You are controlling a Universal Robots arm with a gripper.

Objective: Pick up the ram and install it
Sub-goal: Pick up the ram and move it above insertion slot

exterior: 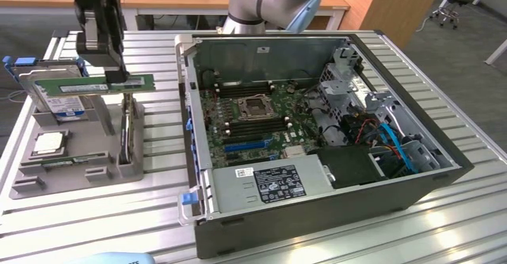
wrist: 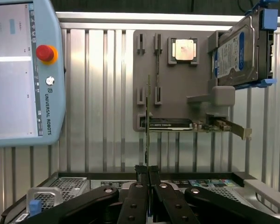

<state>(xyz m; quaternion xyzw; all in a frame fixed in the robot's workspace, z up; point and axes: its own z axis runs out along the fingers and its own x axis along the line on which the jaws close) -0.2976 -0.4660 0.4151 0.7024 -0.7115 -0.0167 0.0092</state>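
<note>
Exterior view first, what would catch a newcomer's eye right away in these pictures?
The big open dark grey computer case, its green motherboard exposed, dominates the exterior view's centre and right. To the exterior view's left, the black gripper holds a long thin green ram stick level above the grey parts fixture with its blue-labelled hard drive.

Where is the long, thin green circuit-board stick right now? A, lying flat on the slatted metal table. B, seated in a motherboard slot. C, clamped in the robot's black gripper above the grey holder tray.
C: the green circuit-board stick is pinched in the shut gripper, raised over the grey holder tray, outside the open computer case.
</note>
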